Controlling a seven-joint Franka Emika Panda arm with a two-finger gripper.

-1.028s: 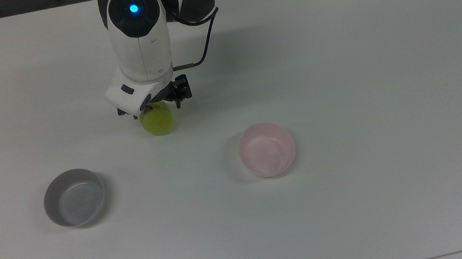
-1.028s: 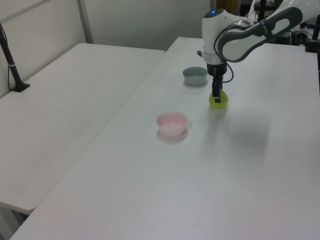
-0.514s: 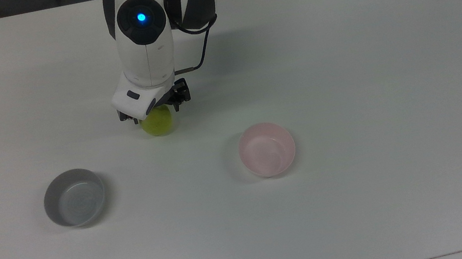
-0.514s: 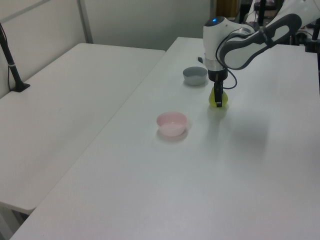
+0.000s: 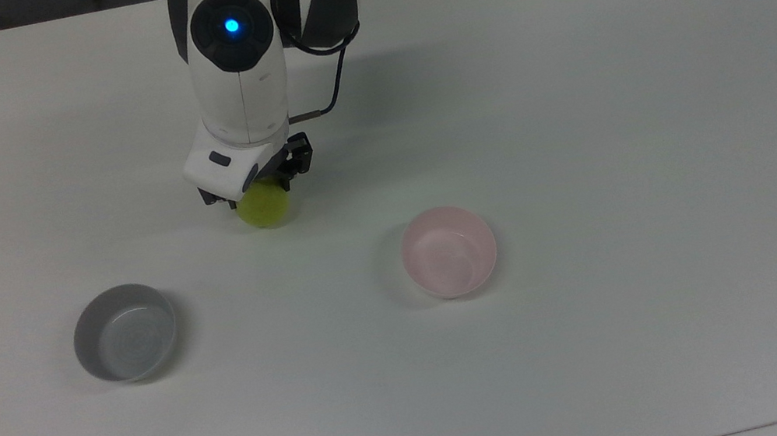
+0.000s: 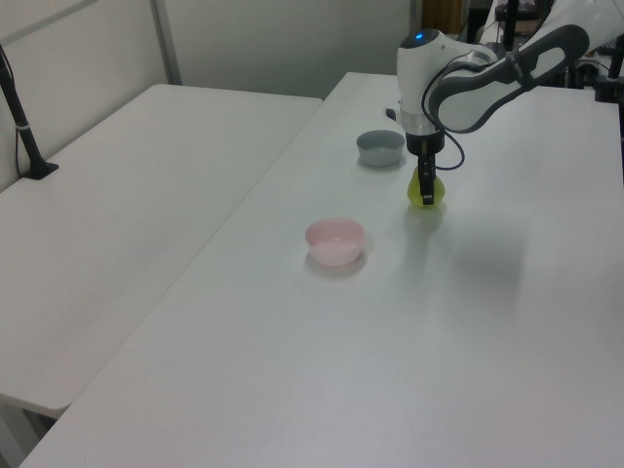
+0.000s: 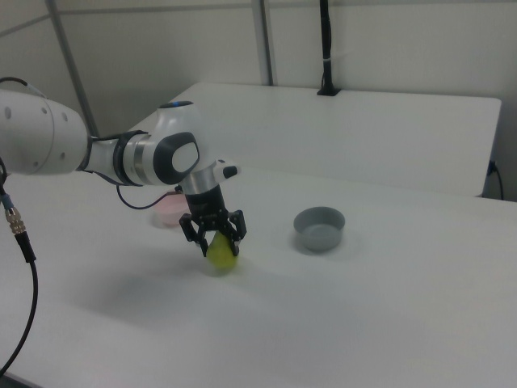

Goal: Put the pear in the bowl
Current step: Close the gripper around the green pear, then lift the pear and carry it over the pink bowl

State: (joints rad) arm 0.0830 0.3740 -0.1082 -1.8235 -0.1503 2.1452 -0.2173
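right view: tool straddles pear.

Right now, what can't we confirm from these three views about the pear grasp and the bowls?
- Top view: the gripper and wrist cover the upper part of the pear, so finger contact is hidden.
- Left view: whether the pear has left the table is too small to tell.
- Right view: the arm blocks part of the pink bowl.
- Right view: the inside of the grey bowl is barely visible behind its near wall.
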